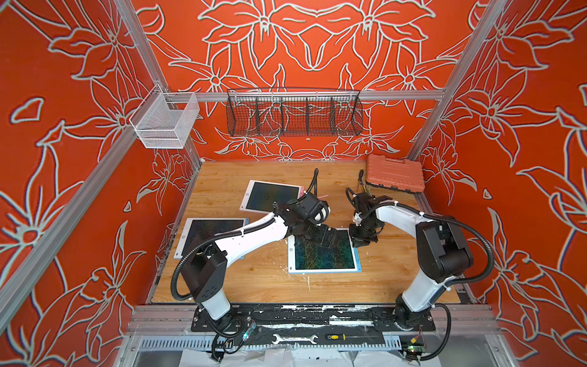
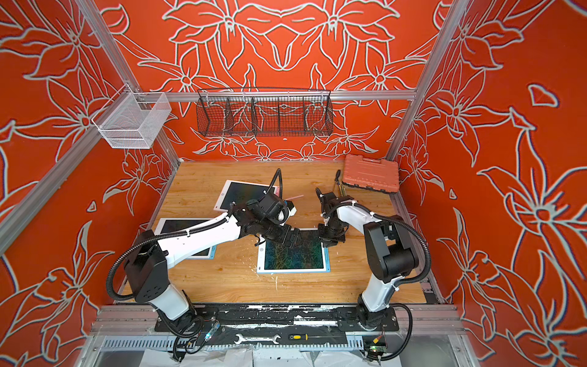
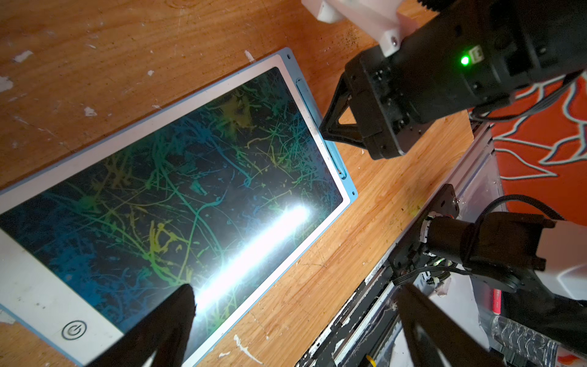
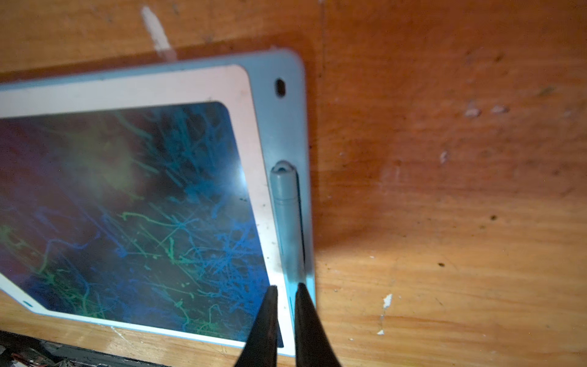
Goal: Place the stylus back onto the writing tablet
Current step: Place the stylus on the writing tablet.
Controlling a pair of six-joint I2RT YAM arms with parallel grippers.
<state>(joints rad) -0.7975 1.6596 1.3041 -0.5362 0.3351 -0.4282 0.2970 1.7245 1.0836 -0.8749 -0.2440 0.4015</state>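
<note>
- The scuffed wooden table (image 1: 397,273) is carrying the blue-edged writing tablet (image 1: 324,254) near its middle.
- The stylus (image 4: 286,216) is lying in the tablet's side groove.
- The right gripper (image 4: 286,286) is pinching the stylus's end, jaws almost closed.
- The left gripper (image 3: 295,286) is hovering spread wide above the tablet, holding nothing.
- Orange floral walls (image 1: 317,47) are enclosing the cell; an orange case (image 1: 395,173) is sitting far right.

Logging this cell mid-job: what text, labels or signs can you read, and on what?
Power sign, no letters: on the white bezel of the blue-framed writing tablet.
White label beside the green light on the black right-arm housing: too blurred.
No readable words elsewhere.
</note>
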